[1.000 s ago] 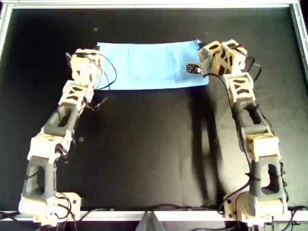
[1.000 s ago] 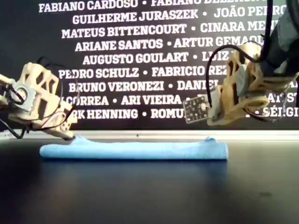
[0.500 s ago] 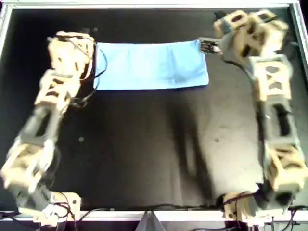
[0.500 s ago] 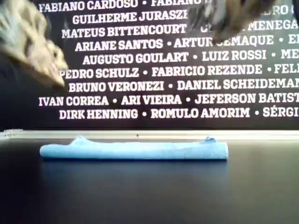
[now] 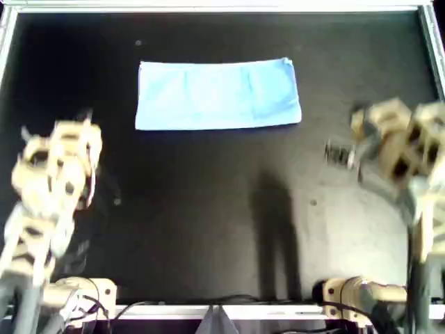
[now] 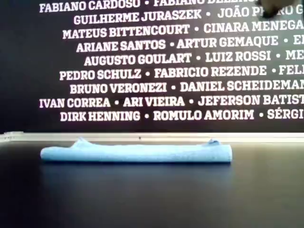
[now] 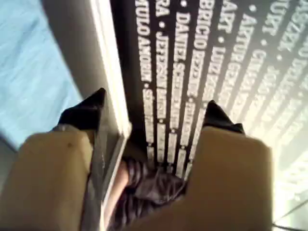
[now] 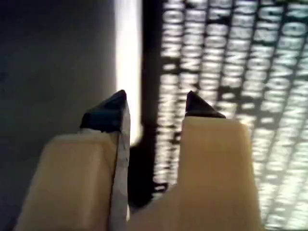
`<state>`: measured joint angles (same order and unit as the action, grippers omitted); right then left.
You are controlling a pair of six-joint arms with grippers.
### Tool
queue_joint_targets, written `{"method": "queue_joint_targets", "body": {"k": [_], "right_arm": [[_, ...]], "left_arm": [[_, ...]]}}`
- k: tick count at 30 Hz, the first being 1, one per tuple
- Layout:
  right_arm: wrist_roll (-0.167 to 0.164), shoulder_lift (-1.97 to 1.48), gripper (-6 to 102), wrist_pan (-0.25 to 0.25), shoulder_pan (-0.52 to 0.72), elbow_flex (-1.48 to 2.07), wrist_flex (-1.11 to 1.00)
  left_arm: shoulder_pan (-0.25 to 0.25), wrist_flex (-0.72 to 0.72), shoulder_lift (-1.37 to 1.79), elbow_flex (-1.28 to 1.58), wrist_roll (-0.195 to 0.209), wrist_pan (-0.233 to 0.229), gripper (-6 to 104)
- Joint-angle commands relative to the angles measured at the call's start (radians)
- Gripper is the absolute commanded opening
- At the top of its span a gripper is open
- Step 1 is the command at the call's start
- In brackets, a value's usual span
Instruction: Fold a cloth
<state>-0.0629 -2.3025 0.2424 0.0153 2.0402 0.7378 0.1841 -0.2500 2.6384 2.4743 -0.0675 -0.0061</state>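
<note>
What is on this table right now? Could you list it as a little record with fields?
cloth: light blue, folded into a flat rectangle, toward the overhead view's top
cloth contact: nothing touching it
left gripper: open, empty
right gripper: open, empty
arms: apart from the cloth, one at each side of the overhead view, blurred
table: black, with a metal rim
backdrop: dark wall with white printed names

The thin light-blue fabric cloth (image 5: pixel 218 94) is plain, with faint crease lines. The flat table surface (image 5: pixel 208 209) is black, edged by a silver metal rim (image 5: pixel 208 5). The back wall banner (image 6: pixel 152 61) is black with white block lettering. Both arms' shells are tan, with black fingertips (image 8: pixel 109 111).
</note>
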Motion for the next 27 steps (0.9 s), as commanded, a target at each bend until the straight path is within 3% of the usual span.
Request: {"method": "queue_joint_targets", "body": {"k": [1, 9, 14, 27], "right_arm": [[-0.006, -0.178, 49, -0.005, 0.000, 0.209, 0.002], [-0.008, -0.479, 50, 0.011, -0.005, 0.440, 0.000], [-0.008, -0.799, 58, -0.005, 0.000, 0.607, 0.000], [-0.003, -0.801, 59, -0.008, 0.000, 0.862, -0.032]], "left_arm": [[-0.020, 0.002, 0.176, 0.110, -0.006, -0.006, 70], [-0.020, 0.002, 0.353, 0.298, 0.008, 0.000, 71], [-0.008, 0.000, 0.445, 0.299, 0.009, 0.008, 70], [-0.005, 0.000, 0.445, 0.514, -0.006, 0.011, 70]]}}
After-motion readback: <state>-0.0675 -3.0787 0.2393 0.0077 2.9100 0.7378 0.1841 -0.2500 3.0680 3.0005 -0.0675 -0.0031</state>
